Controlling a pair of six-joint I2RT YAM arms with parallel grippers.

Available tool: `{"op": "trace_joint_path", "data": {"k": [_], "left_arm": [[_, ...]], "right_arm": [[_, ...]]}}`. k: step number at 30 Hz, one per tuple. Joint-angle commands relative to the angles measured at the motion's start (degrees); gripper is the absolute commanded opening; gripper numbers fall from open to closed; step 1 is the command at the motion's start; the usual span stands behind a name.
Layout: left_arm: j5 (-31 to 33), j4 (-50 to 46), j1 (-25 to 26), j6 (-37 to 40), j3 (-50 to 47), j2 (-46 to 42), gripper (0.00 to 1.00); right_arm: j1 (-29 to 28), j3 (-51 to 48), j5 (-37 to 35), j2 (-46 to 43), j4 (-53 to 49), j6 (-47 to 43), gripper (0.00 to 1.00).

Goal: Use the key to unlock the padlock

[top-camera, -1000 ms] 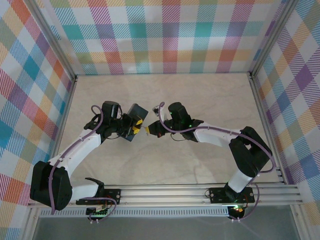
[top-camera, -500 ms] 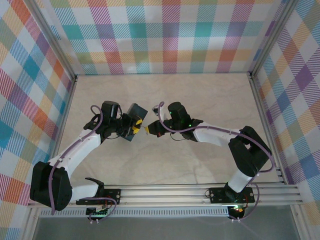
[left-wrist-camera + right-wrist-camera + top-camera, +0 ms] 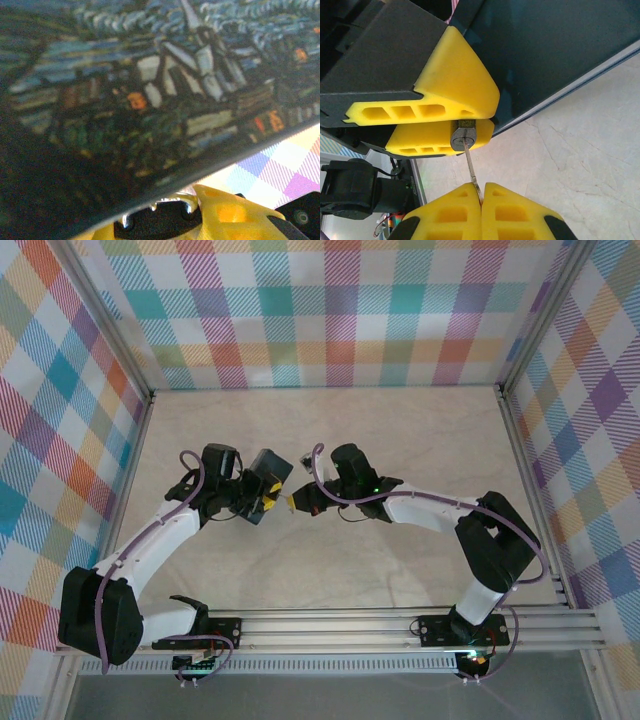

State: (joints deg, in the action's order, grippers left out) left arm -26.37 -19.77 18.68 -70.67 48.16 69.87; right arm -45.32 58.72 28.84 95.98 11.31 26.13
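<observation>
Now key [image 3: 469,165] pinched in right gripper [image 3: 481,192], tip in padlock [image 3: 463,135]

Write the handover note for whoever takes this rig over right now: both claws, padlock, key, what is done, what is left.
Left claw: closed on the tiny dark padlock, right beside the large dark blue box.
Right claw: shut on the thin grey metal key.
Done: both things are gripped, and the key tip meets the keyhole with most of the blade outside.
Left: push the key fully in, turn it, and free the shackle. Whether the shackle is open cannot be told.
</observation>
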Motion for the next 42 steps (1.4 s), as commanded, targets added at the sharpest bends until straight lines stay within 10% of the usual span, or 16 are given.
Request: {"op": "trace_joint_path", "data": {"k": [1,29,42], "left_arm": [[0.6,-1.0,0.6,2.5,1.8,-1.3,0.00],[0.5,-5.6,-0.1,12.8,5.5,1.4,0.00],[-4.3,-1.9,0.0,7.6,4.7,4.1,0.00]], "right_arm": [[-0.9,2.9,2.7,0.8,5.8,3.0,0.00],[0.7,6.0,13.9,5.3,21.2,24.1,0.00],[-3.4,7.8,1.2,-0.1,2.6,2.1,0.00]]}}
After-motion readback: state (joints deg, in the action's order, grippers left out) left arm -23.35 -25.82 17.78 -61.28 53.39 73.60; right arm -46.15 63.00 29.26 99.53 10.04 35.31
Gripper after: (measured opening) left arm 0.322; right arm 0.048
